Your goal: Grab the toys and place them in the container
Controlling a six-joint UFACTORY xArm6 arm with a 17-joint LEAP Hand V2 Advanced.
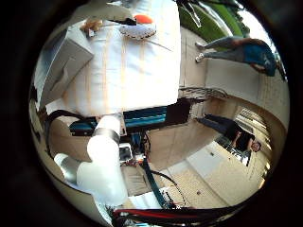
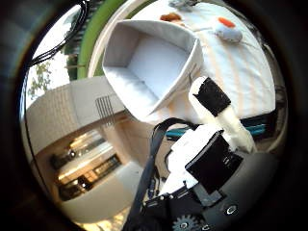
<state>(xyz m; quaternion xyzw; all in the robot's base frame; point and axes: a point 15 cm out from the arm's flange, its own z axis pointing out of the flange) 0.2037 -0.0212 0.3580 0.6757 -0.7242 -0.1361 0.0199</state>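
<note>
Here the hand (image 2: 211, 144) shows one straight finger (image 2: 216, 108), holding nothing; how the others stand cannot be told. The white box (image 2: 144, 67) sits empty on the striped cloth (image 2: 240, 72). Beyond it lie a white-and-orange toy (image 2: 227, 30) and a brown toy (image 2: 169, 17), well apart from the hand.

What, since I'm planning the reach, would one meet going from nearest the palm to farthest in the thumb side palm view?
hand → white container → white toy with an orange patch, farther along the striped cloth
</note>
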